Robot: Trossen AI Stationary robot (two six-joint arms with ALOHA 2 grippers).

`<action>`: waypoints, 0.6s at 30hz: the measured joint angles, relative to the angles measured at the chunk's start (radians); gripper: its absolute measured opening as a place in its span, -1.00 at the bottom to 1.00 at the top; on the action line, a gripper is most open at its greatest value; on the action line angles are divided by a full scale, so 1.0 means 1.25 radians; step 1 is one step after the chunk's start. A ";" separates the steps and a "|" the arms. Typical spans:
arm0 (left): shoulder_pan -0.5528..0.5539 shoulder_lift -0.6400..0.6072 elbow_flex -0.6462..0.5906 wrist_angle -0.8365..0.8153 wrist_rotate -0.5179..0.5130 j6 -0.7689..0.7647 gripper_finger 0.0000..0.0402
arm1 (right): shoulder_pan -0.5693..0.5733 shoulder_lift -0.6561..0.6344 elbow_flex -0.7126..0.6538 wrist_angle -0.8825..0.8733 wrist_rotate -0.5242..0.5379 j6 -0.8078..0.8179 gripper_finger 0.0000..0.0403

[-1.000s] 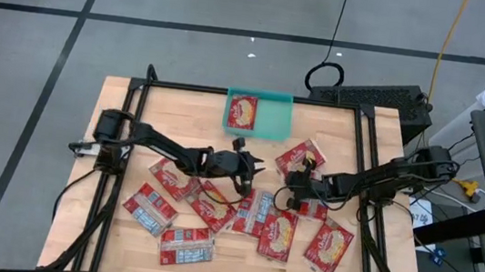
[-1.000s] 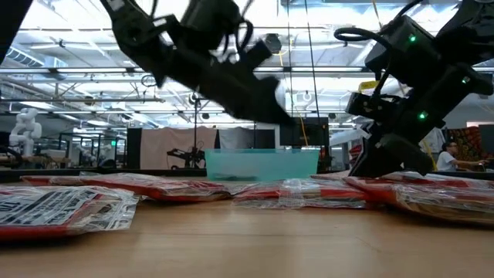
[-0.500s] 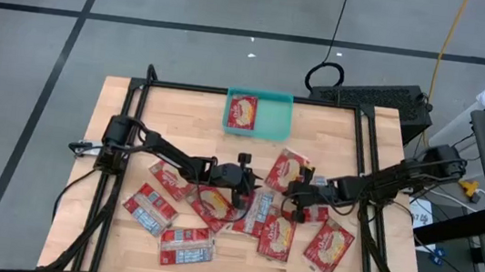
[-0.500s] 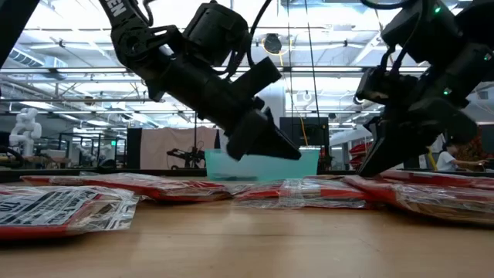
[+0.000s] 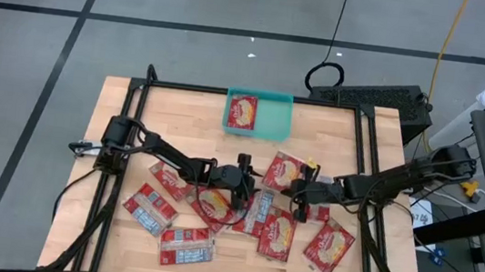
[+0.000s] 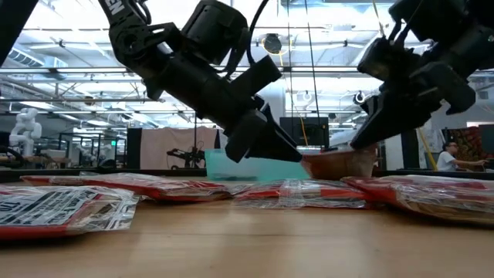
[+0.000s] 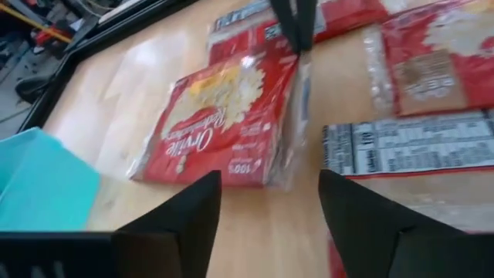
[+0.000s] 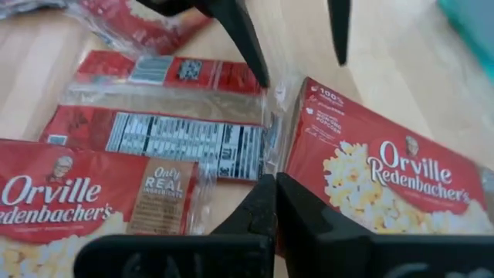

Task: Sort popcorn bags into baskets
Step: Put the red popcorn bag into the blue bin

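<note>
Since a second ago, both arms have shifted: the left gripper (image 5: 244, 178) has dropped down among the scattered packets and spread its fingers, while the right gripper (image 5: 301, 196) has pulled a popcorn bag (image 5: 282, 171) toward the table's middle and now carries one edge of it off the wood. Taking the teal basket (image 5: 274, 121) at the far edge as the landmark, that lifted bag sits on the near side of it, well apart from it, and the rest of the bags (image 5: 186, 247) lie in a loose band farther still from it; one bag (image 5: 242, 114) already rests inside the basket. The right gripper's fingers are pinched fully together on the bag's edge, as its wrist view shows with the red packet (image 8: 386, 185) running away from the closed tips. The left gripper stands wide and holds nothing, its fingers (image 7: 174, 224) framing that same packet (image 7: 220, 123) from the other side. These packets look light, flat and wrapped in slick, crinkly film, so they should flex and droop when lifted by one edge and could slide out of a shallow pinch. A grip well in from the sealed border, across the stiffer folded body, seems safest.
</note>
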 joint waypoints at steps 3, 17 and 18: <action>0.008 0.009 0.000 0.024 -0.001 0.010 0.13 | 0.000 -0.018 0.000 0.000 -0.003 -0.007 -1.00; 0.001 0.068 0.000 0.199 0.007 0.149 -0.78 | 0.000 -0.044 0.001 0.002 -0.018 0.038 -1.00; -0.001 0.068 0.000 0.199 0.007 0.161 -0.88 | 0.000 -0.049 0.001 0.001 -0.015 0.052 -1.00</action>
